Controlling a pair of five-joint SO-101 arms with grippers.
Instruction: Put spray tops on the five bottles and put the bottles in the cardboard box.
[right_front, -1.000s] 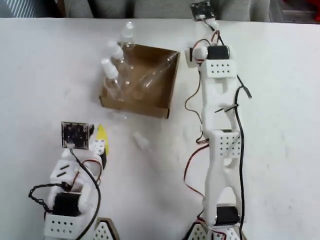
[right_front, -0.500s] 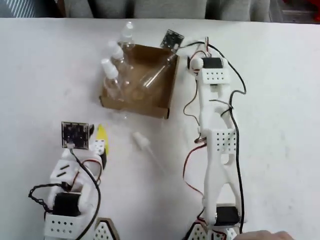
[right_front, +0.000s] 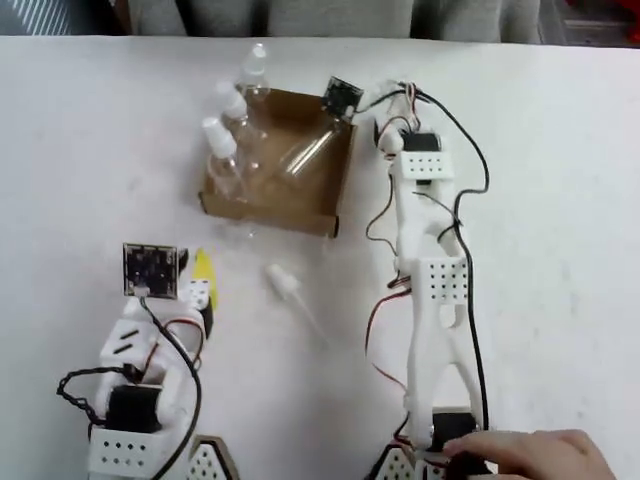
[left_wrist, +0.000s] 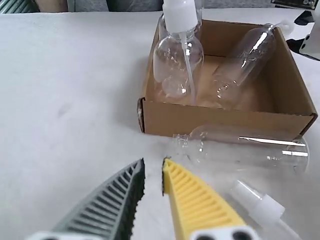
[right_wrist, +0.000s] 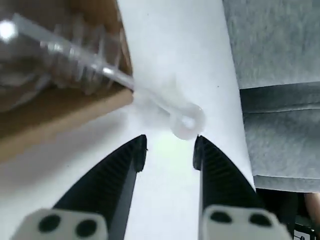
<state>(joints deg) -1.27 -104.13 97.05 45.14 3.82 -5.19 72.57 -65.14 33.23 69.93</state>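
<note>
We see cardboard box (left_wrist: 220, 120): matt brown paperboard. Bottles (left_wrist: 177, 65) inside it: clear glossy plastic w/ smooth white plastic spray tops (left_wrist: 180, 12). Table (left_wrist: 65, 75) under box: matt white. Left gripper (left_wrist: 153, 165) near box: ribbed plastic, grey & yellow.

This looks like a robotics lab or hobby bench. Two small white arms (right_front: 432, 290) with loose wires (right_front: 368, 340) stand on a plain white table (right_front: 560, 200).
</note>
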